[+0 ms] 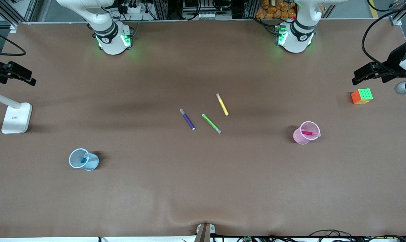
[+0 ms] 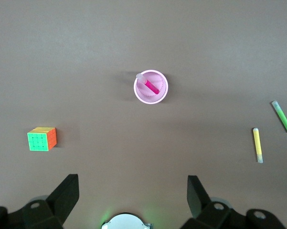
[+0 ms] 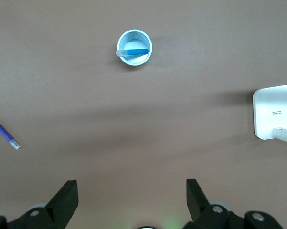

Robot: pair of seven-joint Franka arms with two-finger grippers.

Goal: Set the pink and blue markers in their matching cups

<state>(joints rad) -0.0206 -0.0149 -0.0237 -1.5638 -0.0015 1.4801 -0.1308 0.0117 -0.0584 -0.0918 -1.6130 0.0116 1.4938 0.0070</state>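
Toward the left arm's end of the surface [image 1: 203, 188], the pink marker [image 1: 309, 133] leans inside the pale pink cup [image 1: 303, 137], its pale cap end resting against the rim. Toward the right arm's end, the blue marker [image 1: 85, 158] leans the same way in the pale blue cup [image 1: 84, 160].

Both markers look light, stiff and smooth, best pinched mid-barrel. The thin cups would likely tip or slide at a nudge.

High above the surface, the left end effector [image 2: 132, 193] hangs with fingers spread wide and empty, and so does the right end effector [image 3: 132, 195]. Both arms wait.

Purple [image 1: 187, 119], green [image 1: 211, 123] and yellow [image 1: 222, 104] markers lie mid-surface.
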